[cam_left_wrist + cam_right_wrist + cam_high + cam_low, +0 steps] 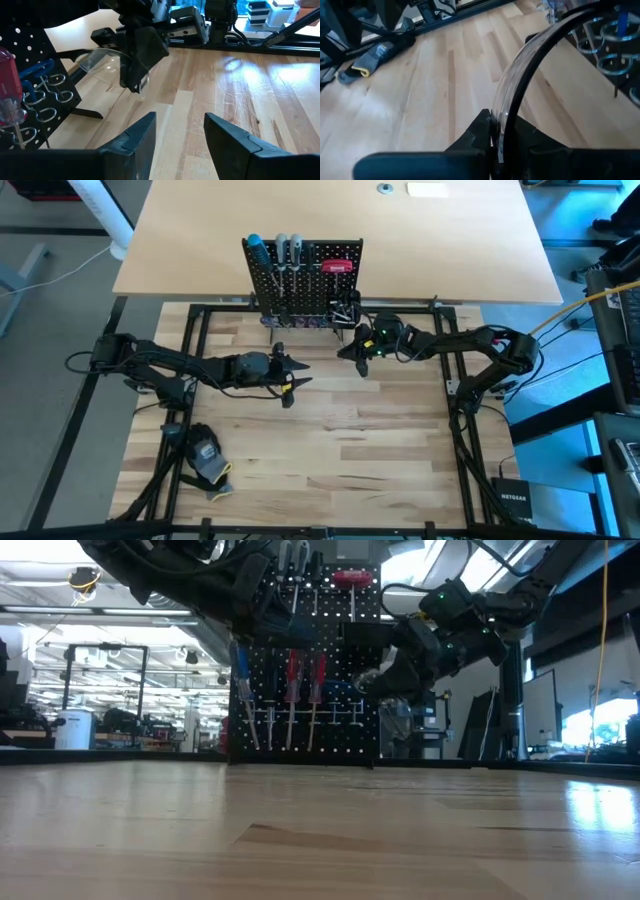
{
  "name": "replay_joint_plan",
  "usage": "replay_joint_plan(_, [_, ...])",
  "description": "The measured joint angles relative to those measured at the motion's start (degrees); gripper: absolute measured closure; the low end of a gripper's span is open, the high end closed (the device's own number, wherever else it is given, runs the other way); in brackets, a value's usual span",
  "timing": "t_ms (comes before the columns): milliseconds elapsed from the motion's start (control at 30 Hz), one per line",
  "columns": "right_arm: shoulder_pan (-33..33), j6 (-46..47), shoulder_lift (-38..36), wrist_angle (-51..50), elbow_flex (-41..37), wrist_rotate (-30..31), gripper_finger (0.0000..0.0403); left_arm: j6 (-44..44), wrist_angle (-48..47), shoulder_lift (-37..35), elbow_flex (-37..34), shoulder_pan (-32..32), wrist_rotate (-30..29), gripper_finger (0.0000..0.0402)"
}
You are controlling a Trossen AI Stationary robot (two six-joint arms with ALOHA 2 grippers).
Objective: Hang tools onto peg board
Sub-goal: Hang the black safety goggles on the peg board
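The peg board (pixel 303 280) stands at 12 o'clock on the worktop (pixel 320 460), with blue, red and grey tools (pixel 292 690) hanging on it. The right end effector (pixel 501 142) pinches a clear curved plastic piece (pixel 530 65) beside the board. The left end effector (pixel 180 130) hangs part open and empty.

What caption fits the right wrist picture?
Right gripper pinching a clear curved plastic piece above the wooden table.
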Motion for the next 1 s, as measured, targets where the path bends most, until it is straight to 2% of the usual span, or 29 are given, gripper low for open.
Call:
replay_joint_plan(367, [0.74, 9.00, 0.00, -0.95, 0.00, -0.40, 0.0370, -1.23, 0.17, 0.00, 0.00, -0.45, 0.02, 0.0245])
replay_joint_plan(767, [1.42, 6.52, 0.04, 1.33, -0.07, 0.85, 0.0370, -0.14, -0.19, 0.00, 0.00, -1.09, 0.02, 0.0245])
replay_joint_plan(1000, [0.66, 21.20, -0.09, 3.88, 0.02, 0.82, 0.0370, -0.60, -0.65, -1.02, 0.00, -1.71, 0.55, 0.0245])
